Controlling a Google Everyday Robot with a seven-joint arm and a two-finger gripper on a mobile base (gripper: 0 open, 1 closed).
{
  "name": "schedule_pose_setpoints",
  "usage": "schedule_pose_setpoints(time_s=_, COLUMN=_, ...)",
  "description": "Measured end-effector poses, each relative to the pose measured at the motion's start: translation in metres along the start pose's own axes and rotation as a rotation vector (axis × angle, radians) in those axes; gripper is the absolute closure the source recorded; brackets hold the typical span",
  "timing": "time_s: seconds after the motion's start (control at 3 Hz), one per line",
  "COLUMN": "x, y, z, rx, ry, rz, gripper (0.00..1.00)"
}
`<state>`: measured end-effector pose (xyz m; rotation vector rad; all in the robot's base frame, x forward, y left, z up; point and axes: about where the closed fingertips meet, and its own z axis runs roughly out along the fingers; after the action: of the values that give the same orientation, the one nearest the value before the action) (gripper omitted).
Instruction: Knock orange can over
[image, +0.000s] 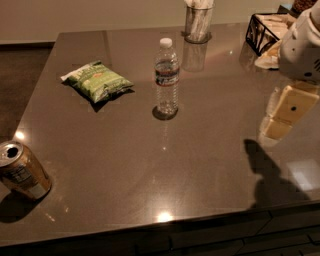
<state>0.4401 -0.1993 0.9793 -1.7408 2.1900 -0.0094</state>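
The orange can (22, 171) stands upright on the dark table (150, 165) at its near left corner. It is orange-bronze with a silver opened top and a pale band near the base. My gripper (281, 117), cream-coloured under a white arm housing (302, 47), hangs above the table's right side. It is far to the right of the can and touches nothing.
A clear plastic water bottle (166, 77) stands mid-table. A green snack bag (97, 80) lies to its left. A clear cup of utensils (198, 22) stands at the back. A black wire basket (267, 30) sits at the back right corner.
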Motion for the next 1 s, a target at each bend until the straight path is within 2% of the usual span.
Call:
schedule_pose_setpoints(time_s=0.33, x=-0.038, y=0.01, z=0.004, rx=-0.063, ry=-0.136, rz=-0.035, gripper=0.0)
schedule_pose_setpoints(time_s=0.67, x=-0.086, y=0.034, z=0.007, rx=-0.121, ry=-0.292, rz=-0.089, gripper=0.0)
schedule_pose_setpoints(time_s=1.0, x=-0.147, y=0.069, z=0.008, rx=-0.151, ry=-0.46, rz=-0.103, gripper=0.0)
